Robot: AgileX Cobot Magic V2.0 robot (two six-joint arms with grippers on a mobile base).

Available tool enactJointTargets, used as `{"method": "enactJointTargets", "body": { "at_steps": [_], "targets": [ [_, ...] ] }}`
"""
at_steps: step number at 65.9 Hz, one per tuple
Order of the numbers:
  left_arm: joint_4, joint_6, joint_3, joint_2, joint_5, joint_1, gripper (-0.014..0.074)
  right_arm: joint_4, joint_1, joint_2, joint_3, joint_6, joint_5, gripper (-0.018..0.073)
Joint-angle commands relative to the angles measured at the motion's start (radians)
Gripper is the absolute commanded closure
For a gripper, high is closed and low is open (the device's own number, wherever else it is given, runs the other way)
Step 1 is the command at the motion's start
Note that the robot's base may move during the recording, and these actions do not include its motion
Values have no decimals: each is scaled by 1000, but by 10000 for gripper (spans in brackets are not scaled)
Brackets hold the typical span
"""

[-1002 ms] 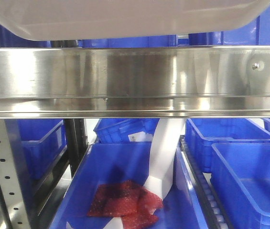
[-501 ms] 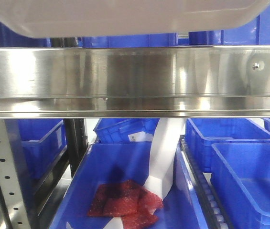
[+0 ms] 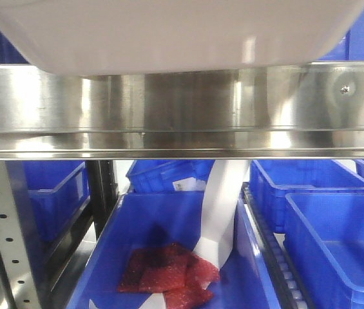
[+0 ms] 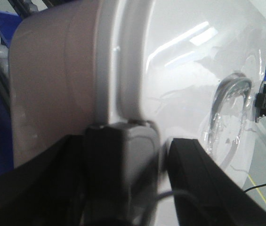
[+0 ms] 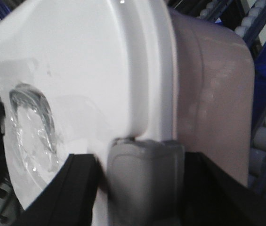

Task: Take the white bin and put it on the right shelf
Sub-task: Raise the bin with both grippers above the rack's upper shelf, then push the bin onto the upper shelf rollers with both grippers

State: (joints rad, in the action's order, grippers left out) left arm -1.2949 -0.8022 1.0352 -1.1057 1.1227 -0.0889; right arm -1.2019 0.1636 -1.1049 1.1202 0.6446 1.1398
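Carry step: white bin (image 3: 169, 35) hangs just above the front edge of the right shelf (image 3: 182, 109), my left pincer (image 4: 142, 150) and right pincer (image 5: 142, 169) each clamped on one end; next, I judge, move it farther in and lower it level.

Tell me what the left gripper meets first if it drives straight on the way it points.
The large translucent pinkish-white plastic bin itself: the left gripper is clamped around its grey side latch, so there looks to be no free travel. What lies beyond is hidden.
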Motion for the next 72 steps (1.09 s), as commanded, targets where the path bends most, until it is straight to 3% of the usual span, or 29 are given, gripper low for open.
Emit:
{"method": "enactJointTargets", "body": {
  "at_steps": [1, 27, 49, 60, 66, 72],
  "targets": [
    [-212, -48, 83, -33, 97, 26, 387, -246, -28, -37, 59, 7, 145, 252],
    [-202, -54, 283, -251, -3, 129, 386, -253, -120, -211, 171, 43, 12, 252],
    [-197, -54, 323, -334, -12, 133, 386, -252, -120, -306, 224, 43, 3, 252],
    [-142, -43, 323, -343, -32, 133, 386, -252, -120, -331, 224, 43, -12, 251],
    [-93, 4, 323, -348, -54, 133, 377, -253, -120, -343, 224, 43, -30, 191],
    [-61, 16, 323, -349, -74, 133, 327, -253, -120, -352, 224, 43, -46, 69]
  ]
}}
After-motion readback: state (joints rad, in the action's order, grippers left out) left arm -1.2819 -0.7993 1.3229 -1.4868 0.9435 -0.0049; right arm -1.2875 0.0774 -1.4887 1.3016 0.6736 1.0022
